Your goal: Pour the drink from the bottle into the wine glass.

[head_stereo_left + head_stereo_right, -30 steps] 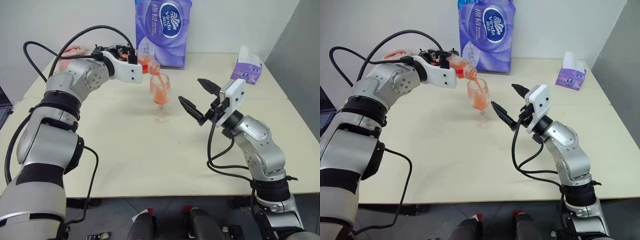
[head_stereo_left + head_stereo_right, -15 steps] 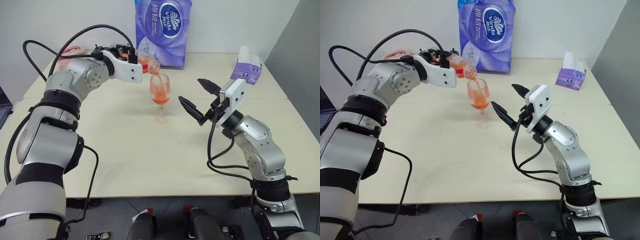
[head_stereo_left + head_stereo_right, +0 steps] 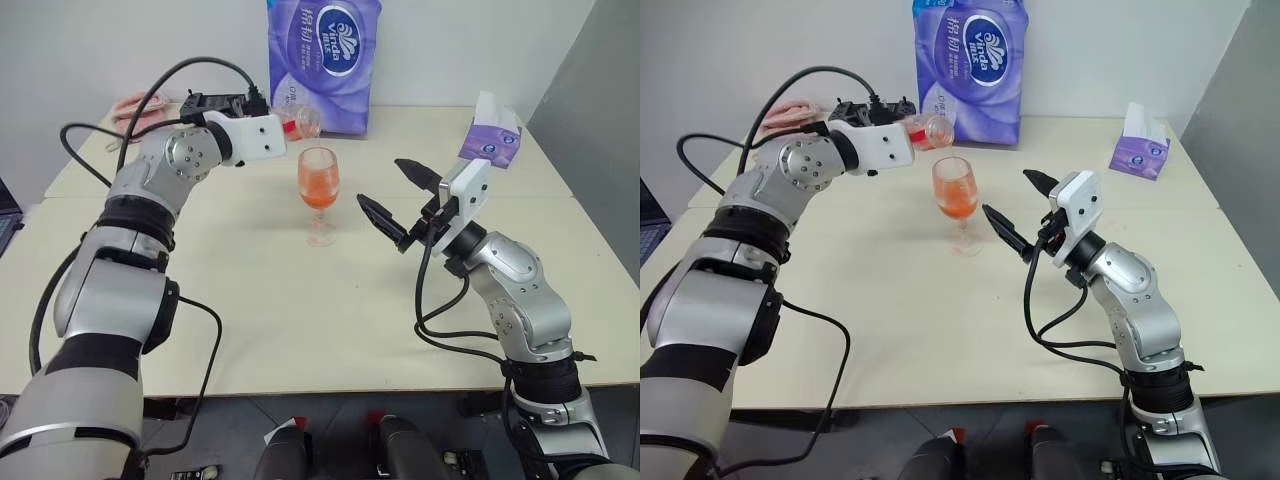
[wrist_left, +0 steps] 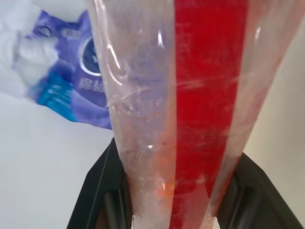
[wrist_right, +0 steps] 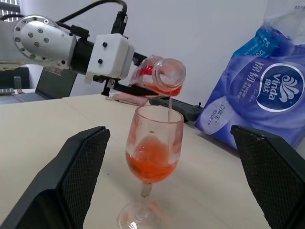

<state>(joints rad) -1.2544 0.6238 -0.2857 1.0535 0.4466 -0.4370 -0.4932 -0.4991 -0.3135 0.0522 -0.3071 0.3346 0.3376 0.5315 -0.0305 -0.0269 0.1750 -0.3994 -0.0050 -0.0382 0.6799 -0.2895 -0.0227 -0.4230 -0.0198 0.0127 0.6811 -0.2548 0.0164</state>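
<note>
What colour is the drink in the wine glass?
Translucent orange-red drink, seen best in the right wrist view.

Bottle (image 4: 181,109): neck and base cut off by the left wrist view's edges, label blurred; tissue pack (image 3: 322,60) top cropped, brand name legible.

Orange-red drink (image 5: 151,167) in clear wine glass (image 5: 153,125); purple tissue pack (image 3: 322,62) (white logo oval)

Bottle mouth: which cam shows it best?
Right wrist view: the bottle mouth faces the camera, a thin drink stream falling into the glass. Eye views show the bottle small, partly behind the left hand. Left wrist view shows its body, no mouth.
</note>
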